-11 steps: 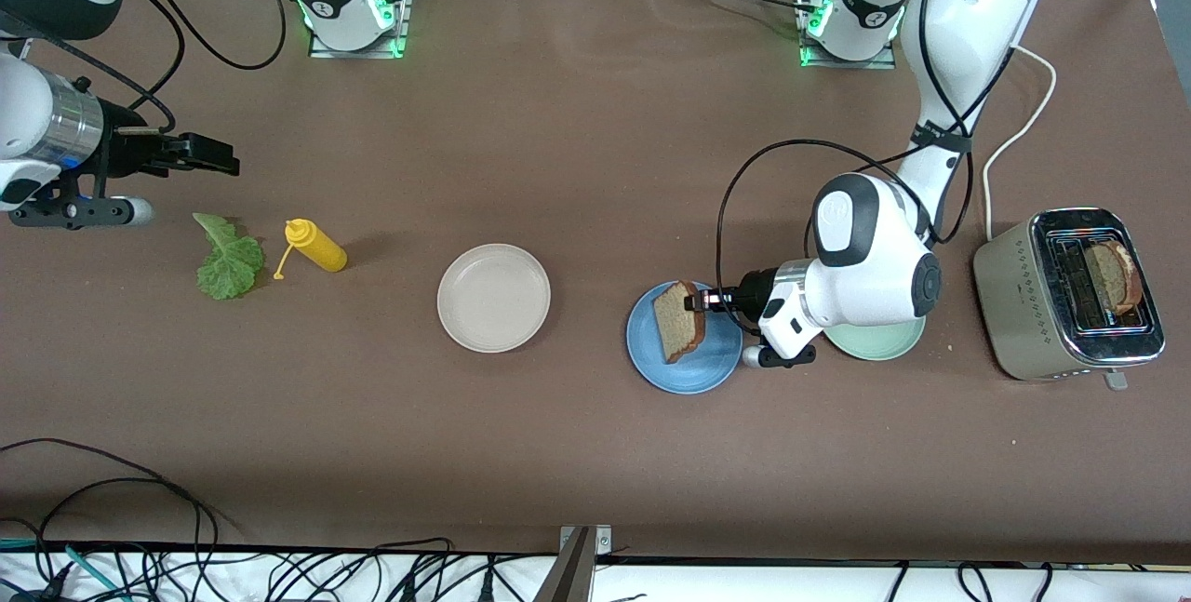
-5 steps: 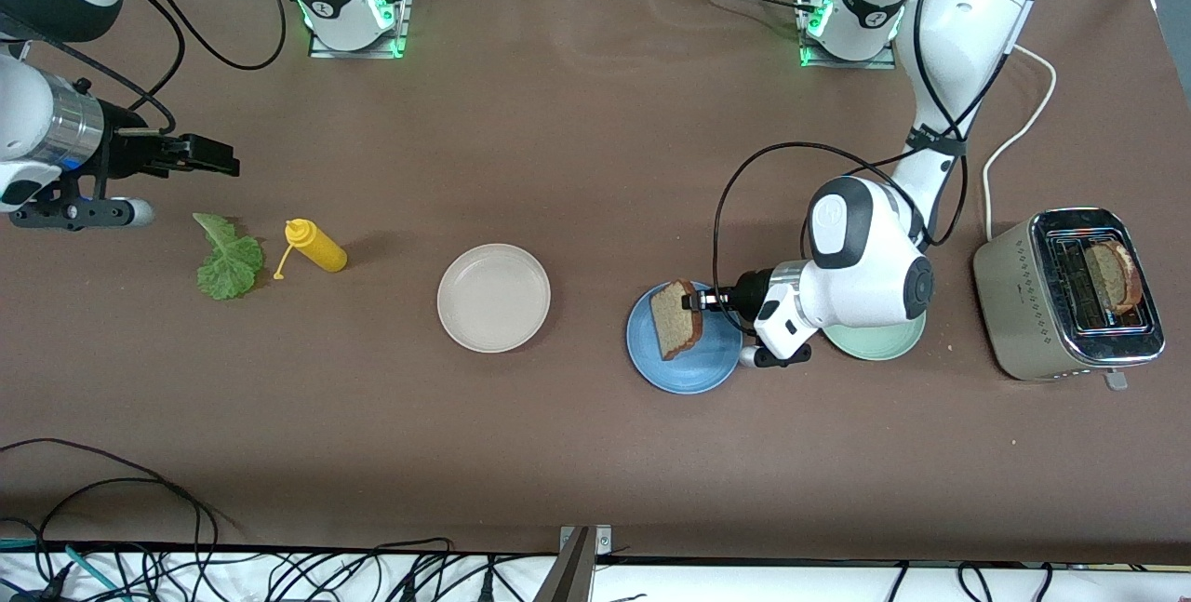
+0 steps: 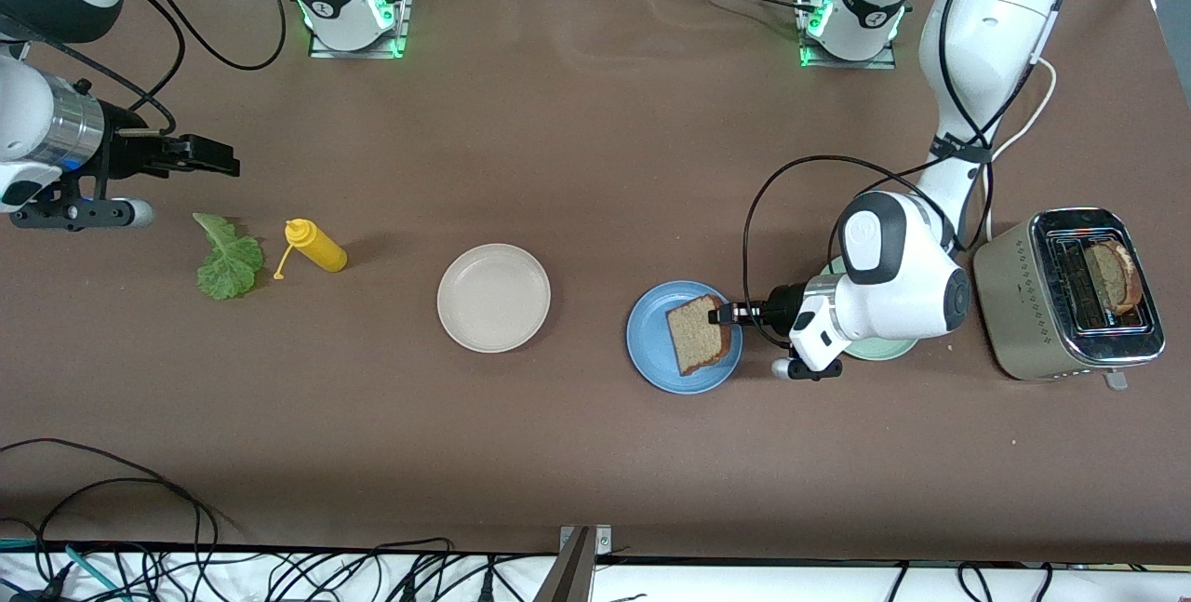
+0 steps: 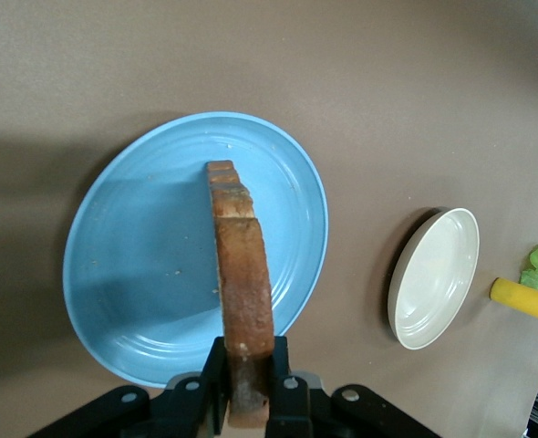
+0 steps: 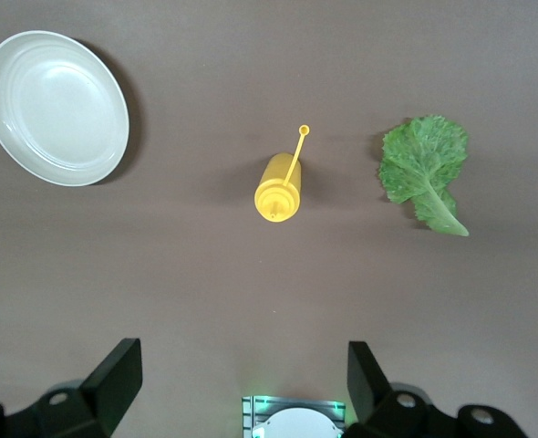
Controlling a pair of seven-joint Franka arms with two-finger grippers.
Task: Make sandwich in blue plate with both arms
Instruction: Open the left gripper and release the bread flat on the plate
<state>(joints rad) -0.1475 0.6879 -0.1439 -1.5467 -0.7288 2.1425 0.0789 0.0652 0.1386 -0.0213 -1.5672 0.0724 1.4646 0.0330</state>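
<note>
A brown bread slice point(image 3: 698, 337) tilts over the blue plate point(image 3: 651, 341), and its edge away from the gripper looks to be down on the plate. My left gripper point(image 3: 721, 315) is shut on the slice's crust at the plate's rim toward the left arm's end. In the left wrist view the slice point(image 4: 242, 265) stands edge-on between the jaws of the gripper point(image 4: 246, 374), above the plate point(image 4: 141, 255). Another slice point(image 3: 1117, 274) sits in the toaster point(image 3: 1023, 304). The lettuce leaf point(image 3: 226, 262) point(image 5: 424, 169) lies flat near the right arm's end. My right gripper point(image 3: 219, 158) point(image 5: 244, 374) waits open above the table there.
A beige-white plate point(image 3: 493, 297) point(image 5: 55, 108) lies mid-table, beside the blue plate. A yellow squeeze bottle point(image 3: 316, 246) point(image 5: 278, 187) lies next to the lettuce. A mint-green plate point(image 3: 875, 346) is mostly hidden under the left wrist. The toaster's white cable runs past the left arm.
My left gripper has drawn back toward the left arm's end and lowered, and the bread slice has come down from steeply upright to a flatter tilt over the blue plate. The right arm has not moved.
</note>
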